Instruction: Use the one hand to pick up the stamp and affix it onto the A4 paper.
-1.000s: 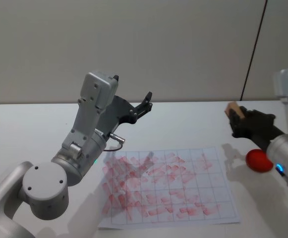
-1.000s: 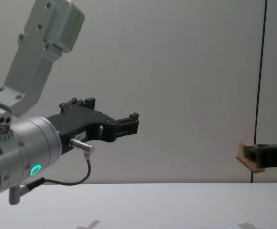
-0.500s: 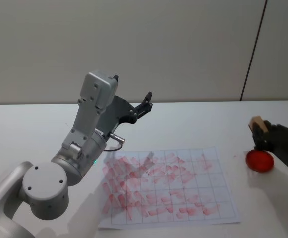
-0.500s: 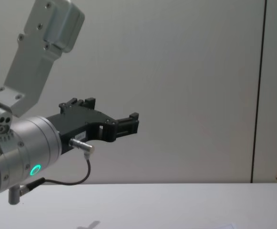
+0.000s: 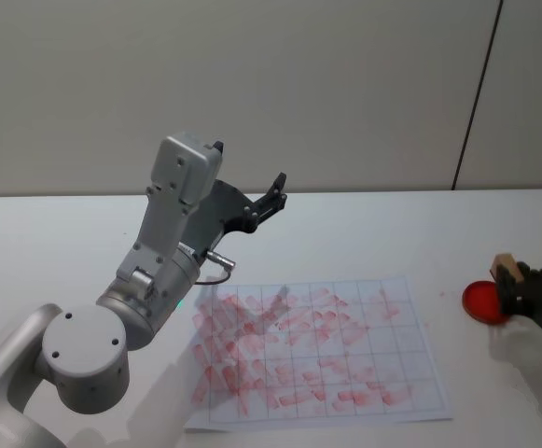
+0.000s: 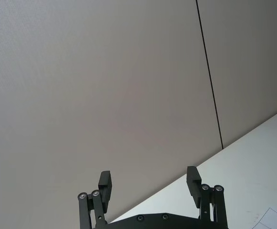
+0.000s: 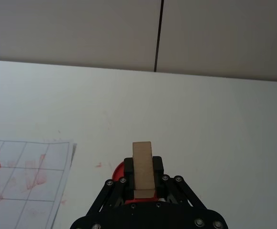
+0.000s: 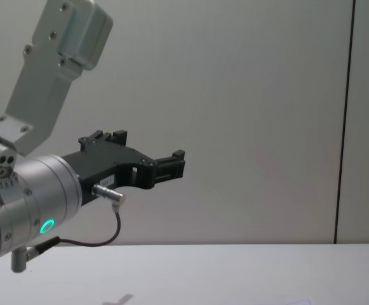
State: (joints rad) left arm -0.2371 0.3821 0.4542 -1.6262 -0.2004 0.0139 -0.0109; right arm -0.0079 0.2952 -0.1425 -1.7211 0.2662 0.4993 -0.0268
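Right gripper grips stamp over red pad.

Raised left gripper overhangs A4 paper's far left corner; rest of sheet unobstructed

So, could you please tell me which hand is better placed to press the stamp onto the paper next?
The right hand: it is shut on the stamp, over the red ink pad beside the A4 paper. The left hand is raised, open and empty.

White table runs to a plain grey wall, a dark vertical seam splitting its right side.
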